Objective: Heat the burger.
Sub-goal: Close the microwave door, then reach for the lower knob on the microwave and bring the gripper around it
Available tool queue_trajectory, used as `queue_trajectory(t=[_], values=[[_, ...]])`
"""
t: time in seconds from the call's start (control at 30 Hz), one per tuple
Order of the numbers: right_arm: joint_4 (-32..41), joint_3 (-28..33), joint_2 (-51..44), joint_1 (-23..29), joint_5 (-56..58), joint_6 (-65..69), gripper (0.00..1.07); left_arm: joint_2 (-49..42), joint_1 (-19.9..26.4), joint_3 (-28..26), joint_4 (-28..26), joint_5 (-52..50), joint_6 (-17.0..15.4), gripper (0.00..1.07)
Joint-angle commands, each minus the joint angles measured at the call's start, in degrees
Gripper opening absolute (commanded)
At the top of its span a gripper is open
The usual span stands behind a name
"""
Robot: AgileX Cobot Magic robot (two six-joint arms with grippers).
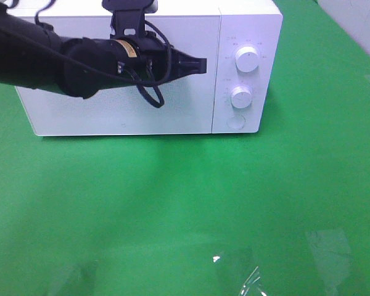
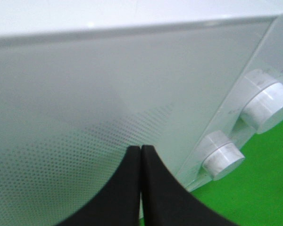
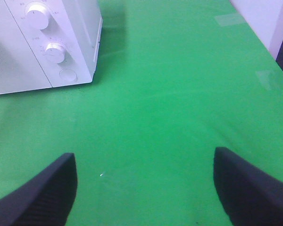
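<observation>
So left gripper [image 1: 200, 63] is pinched shut on nothing, arm stretched across the microwave [image 1: 123, 117] door upper left; right gripper [image 3: 144, 160] hangs wide open.

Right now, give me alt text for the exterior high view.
The left gripper, shut, reaches across the closed door of a white microwave toward its two knobs. The microwave stands at the back of a green table; no burger shows.

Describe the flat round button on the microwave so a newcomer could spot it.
Start at the white microwave on the green table; its control strip runs down the right of its front. The button sits at the strip's bottom, under the upper knob and lower knob. Unlike those raised knobs, it lies flat against the panel.
</observation>
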Motion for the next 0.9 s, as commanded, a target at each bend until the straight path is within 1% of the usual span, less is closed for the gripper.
queue_trajectory(t=[0.03,0.07,0.1,0.13,0.17,0.2,0.23,0.27,0.3,0.33,0.37,0.4,0.43,0.5,0.53,0.57,0.6,0.67,0.7,0.8,0.83,0.87,0.9], values=[[0.2,0.1,-1.4,-0.1,-0.5,-0.5,0.76,-4.8,-2.6,-0.6,-0.7,13.3,0.2,0.03],[0.2,0.1,-1.4,-0.1,-0.5,-0.5,0.76,-4.8,-2.6,-0.6,-0.7,13.3,0.2,0.03],[0.2,0.1,-1.4,-0.1,-0.5,-0.5,0.76,-5.7,-2.9,-0.6,-0.7,16.8,0.2,0.06],[0.2,0.1,-1.4,-0.1,-0.5,-0.5,0.76,-7.3,-3.3,-0.6,-0.3,24.0,0.2,0.17],[0.2,0.1,-1.4,-0.1,-0.5,-0.5,0.76,-7.3,-3.3,-0.6,-0.3,24.0,0.2,0.17],[0.2,0.1,-1.4,-0.1,-0.5,-0.5,0.76,-9.2,-3.4,-0.6,-0.2,31.5,0.2,0.4],[0.2,0.1,-1.4,-0.1,-0.5,-0.5,0.76,-9.2,-3.4,-0.6,-0.2,31.5,0.2,0.4],[0.2,0.1,-1.4,-0.1,-0.5,-0.5,0.76,-9.9,-3.4,-0.6,-0.1,34.1,0.2,0.52],[0.2,0.1,-1.4,-0.1,-0.5,-0.5,0.76,-11.3,-3.4,-0.6,0.3,40.0,0.1,0.84],[0.2,0.1,-1.4,-0.1,-0.5,-0.5,0.76,-11.3,-3.4,-0.6,0.3,40.0,0.1,0.84],[0.2,0.1,-1.4,-0.1,-0.5,-0.5,0.76,-12.5,-3.4,-0.6,0.5,46.3,-0.1,1.01],[0.2,0.1,-1.4,-0.1,-0.5,-0.5,0.76,-12.5,-3.4,-0.6,0.5,46.3,-0.1,1.01],[0.2,0.1,-1.4,-0.1,-0.5,-0.5,0.76,-13.9,-3.4,-0.6,0.9,51.9,-0.1,0.99],[0.2,0.1,-1.4,-0.1,-0.5,-0.5,0.76,-14.5,-3.4,-0.6,1.1,53.8,-0.1,0.98],[0.2,0.1,-1.4,-0.1,-0.5,-0.5,0.76,-15.9,-3.4,-0.6,1.6,57.7,-0.1,0.98],[0.2,0.1,-1.4,-0.1,-0.5,-0.5,0.76,-15.9,-3.4,-0.6,1.6,57.7,-0.1,0.98],[0.2,0.1,-1.4,-0.1,-0.5,-0.5,0.76,-17.0,-3.4,-0.6,1.8,61.1,-0.8,0.98],[0.2,0.1,-1.4,-0.1,-0.5,-0.5,0.76,-17.4,-3.4,-0.6,2.2,62.1,-1.0,0.98],[0.2,0.1,-1.4,-0.1,-0.5,-0.5,0.76,-18.2,-3.3,-0.6,4.1,64.6,-1.1,0.98],[0.2,0.1,-1.4,-0.1,-0.5,-0.5,0.76,-18.5,-3.0,-0.6,4.8,65.4,-1.5,0.98],[0.2,0.1,-1.4,-0.1,-0.5,-0.5,0.76,-19.5,-0.7,-0.6,6.4,68.9,-3.0,0.98],[0.2,0.1,-1.4,-0.1,-0.5,-0.5,0.76,-19.8,0.5,-0.6,6.3,70.1,-3.1,0.98],[0.2,0.1,-1.4,-0.1,-0.5,-0.5,0.76,-19.8,0.5,-0.6,6.3,70.1,-3.1,0.98]])
